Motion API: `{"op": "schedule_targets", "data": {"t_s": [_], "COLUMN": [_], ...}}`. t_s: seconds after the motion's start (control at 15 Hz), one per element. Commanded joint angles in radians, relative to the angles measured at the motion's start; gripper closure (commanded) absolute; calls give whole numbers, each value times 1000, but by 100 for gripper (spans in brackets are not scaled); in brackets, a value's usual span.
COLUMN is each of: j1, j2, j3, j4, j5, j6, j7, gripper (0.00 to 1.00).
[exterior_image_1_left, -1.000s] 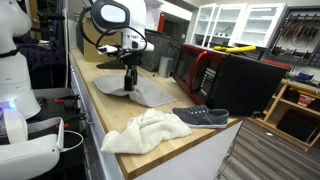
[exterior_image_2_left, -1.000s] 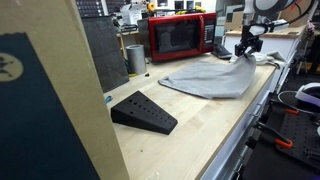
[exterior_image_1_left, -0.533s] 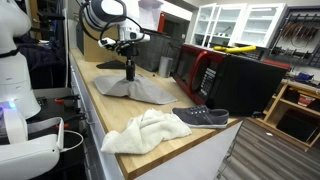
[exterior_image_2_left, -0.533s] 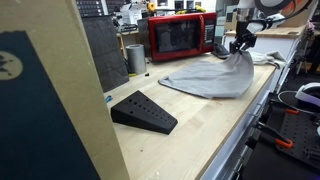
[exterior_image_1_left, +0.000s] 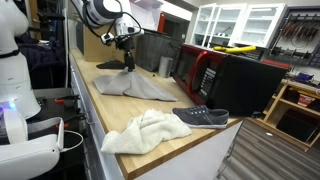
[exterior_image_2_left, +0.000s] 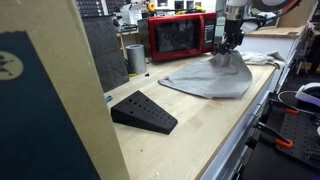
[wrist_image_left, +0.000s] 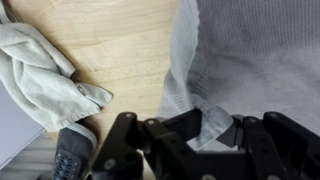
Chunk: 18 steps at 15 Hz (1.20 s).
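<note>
My gripper (exterior_image_1_left: 128, 62) (exterior_image_2_left: 229, 45) (wrist_image_left: 203, 128) is shut on a fold of a grey cloth (exterior_image_1_left: 135, 86) (exterior_image_2_left: 210, 78) (wrist_image_left: 250, 55) and lifts one corner of it off the wooden table (exterior_image_1_left: 110, 112). The rest of the cloth still lies spread on the table. In the wrist view the pinched cloth shows between the two black fingers.
A cream towel (exterior_image_1_left: 145, 131) (wrist_image_left: 40, 65) and a dark grey shoe (exterior_image_1_left: 203, 116) (wrist_image_left: 72, 155) lie near the table's end. A red microwave (exterior_image_2_left: 180, 37) (exterior_image_1_left: 205, 72) stands at the back. A black wedge (exterior_image_2_left: 143, 111) and a metal cup (exterior_image_2_left: 135, 58) sit further along.
The gripper has risen and moved along the table with the cloth's corner in it, pulling the cloth up into a peak.
</note>
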Motion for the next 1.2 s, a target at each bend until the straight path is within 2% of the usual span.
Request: {"op": "schedule_targets", "data": {"t_s": [0.0,0.93,1.0,1.13], "j1": [48,238,246,270], "j2": [-25,-38,-5,-5], "j3": [38,167,182,200], "j4": [-22,-109,-74,-75], "j5": [-6,16,15,16], "j6": [3,60,53,61], "j7": [7,-21,-17,-20], "gripper": [100,100,100,100]}}
